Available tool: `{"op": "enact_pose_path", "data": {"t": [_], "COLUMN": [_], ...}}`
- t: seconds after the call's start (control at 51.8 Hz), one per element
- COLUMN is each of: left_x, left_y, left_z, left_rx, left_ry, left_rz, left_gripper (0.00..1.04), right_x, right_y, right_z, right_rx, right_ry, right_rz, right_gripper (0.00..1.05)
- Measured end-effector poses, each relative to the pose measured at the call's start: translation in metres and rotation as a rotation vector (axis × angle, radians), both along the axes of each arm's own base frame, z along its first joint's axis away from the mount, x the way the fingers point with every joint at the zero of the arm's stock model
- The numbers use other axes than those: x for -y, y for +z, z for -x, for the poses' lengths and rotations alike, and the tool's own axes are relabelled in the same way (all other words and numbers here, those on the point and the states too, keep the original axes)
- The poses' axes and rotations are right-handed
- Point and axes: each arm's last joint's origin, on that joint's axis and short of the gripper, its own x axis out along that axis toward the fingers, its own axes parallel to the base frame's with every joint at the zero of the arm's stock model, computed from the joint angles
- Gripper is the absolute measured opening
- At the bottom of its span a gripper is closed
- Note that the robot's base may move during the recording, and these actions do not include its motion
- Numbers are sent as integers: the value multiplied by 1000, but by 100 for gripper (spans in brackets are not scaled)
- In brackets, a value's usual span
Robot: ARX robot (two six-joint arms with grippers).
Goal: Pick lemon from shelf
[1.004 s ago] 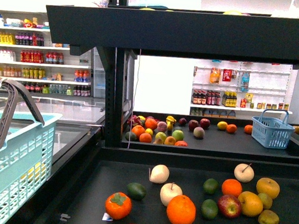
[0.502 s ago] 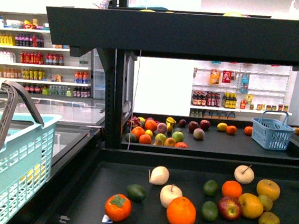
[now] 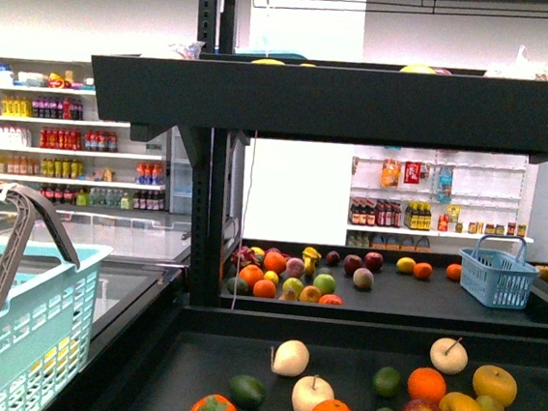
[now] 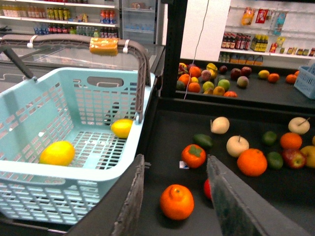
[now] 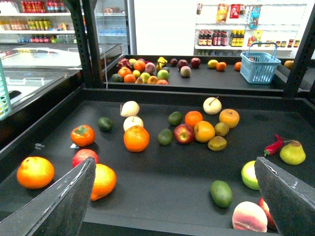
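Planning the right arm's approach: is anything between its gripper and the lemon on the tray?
Nothing visible: bare shelf lies between the open right gripper and the lemon. A red apple and a brownish fruit crowd its sides.

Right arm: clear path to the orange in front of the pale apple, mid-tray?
Probably yes. The right gripper is open at the front of the shelf, with bare tray between it and the orange; the pale apple sits just behind.

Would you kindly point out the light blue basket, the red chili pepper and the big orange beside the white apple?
light blue basket (image 4: 74,169), left wrist view, on its near rim.
red chili pepper (image 5: 273,145), right wrist view, on the middle of its body.
big orange (image 5: 136,138), right wrist view, on the centre of its skin.
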Motion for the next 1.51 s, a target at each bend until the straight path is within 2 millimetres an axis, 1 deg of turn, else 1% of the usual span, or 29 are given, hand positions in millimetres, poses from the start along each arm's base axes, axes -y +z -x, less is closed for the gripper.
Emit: {"op": "enact_pose_path", "data": {"t": [0.135, 0.174, 0.405, 0.444, 0.521, 0.772, 0.869, 1.062, 1.139, 1.197, 1.351, 1.506], "left_x": [-9, -11, -20, -24, -32, -32, -32, -32, -32, -32, -32, -32], "left_y": [-12, -15, -29, -31, -36, -43, -51, -51, -55, -54, -53, -53], "left_z": [8, 10, 20, 22, 26, 34, 35, 39, 46, 49, 51, 51], "left_rx": [9, 12, 9, 10, 9, 16, 15, 23, -11, 8, 17, 17], "left_ry": [-2, -3, 1, -26, 11, 4, 5, 4, 3, 4, 4, 4], "left_rz": [-15, -14, -20, -22, -23, -24, -24, -24, -24, -24, -24, -24], "left_gripper": [6, 2, 2, 2, 2, 2, 2, 2, 2, 2, 2, 31], "right_x": [0, 0, 0, 0, 0, 0, 0, 0, 0, 0, 0, 0], "right_y": [0, 0, 0, 0, 0, 0, 0, 0, 0, 0, 0, 0], "right_z": [0, 0, 0, 0, 0, 0, 0, 0, 0, 0, 0, 0], "right_rx": [0, 0, 0, 0, 0, 0, 0, 0, 0, 0, 0, 0], "right_ry": [0, 0, 0, 0, -1, 0, 0, 0, 0, 0, 0, 0], "right_rz": [0, 0, 0, 0, 0, 0, 0, 0, 0, 0, 0, 0], "right_gripper": [97, 97, 97, 97, 97, 97, 97, 97, 97, 97, 97, 97]}}
